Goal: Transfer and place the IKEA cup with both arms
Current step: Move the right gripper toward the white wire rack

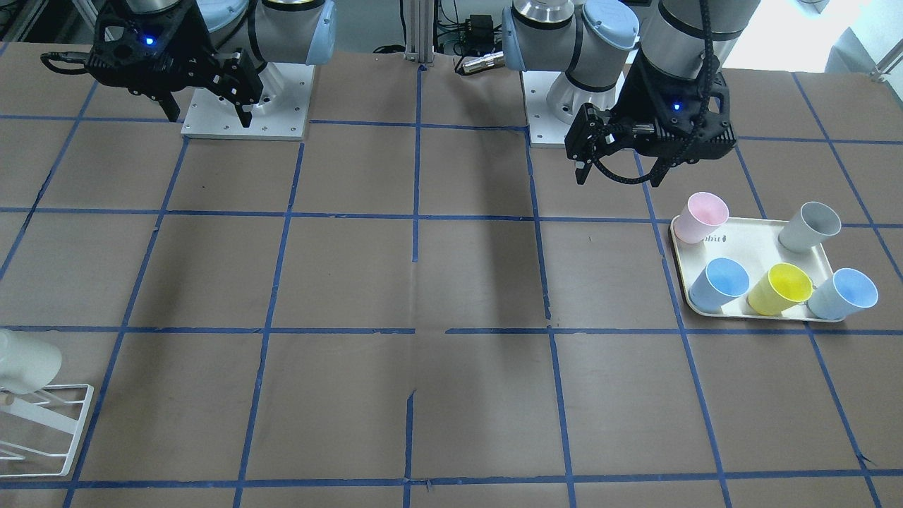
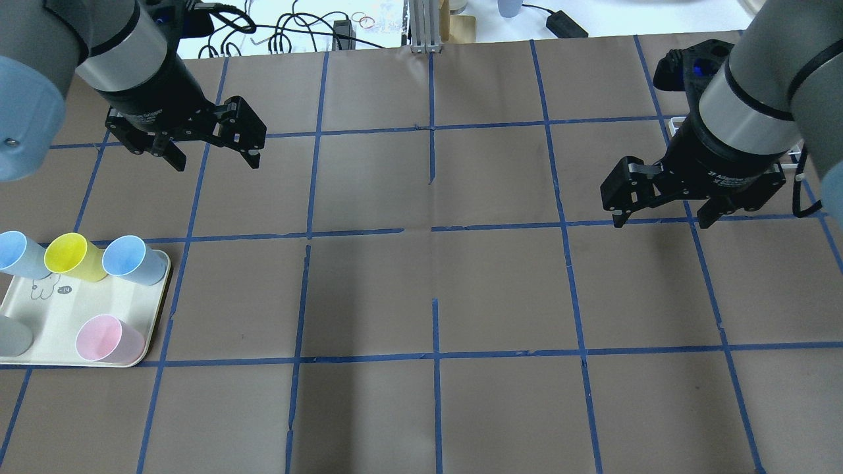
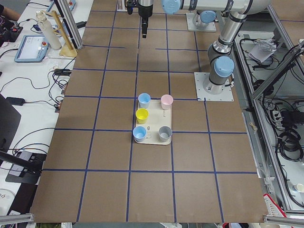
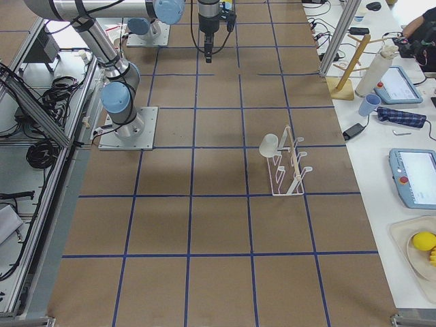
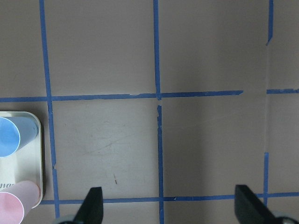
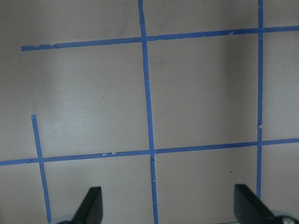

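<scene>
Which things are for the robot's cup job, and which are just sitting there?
For the job:
cream cup, on the white rack
left tool and right tool, both open and empty

Just sitting there:
tray
pink cup
yellow cup
grey cup
blue cup
second blue cup

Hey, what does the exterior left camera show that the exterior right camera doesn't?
Only exterior left: the tray holding five cups, two blue, one pink, one yellow, one grey. Only exterior right: the white wire rack with the IKEA cup on it. Both: the brown gridded table, the left arm and the right arm.
</scene>
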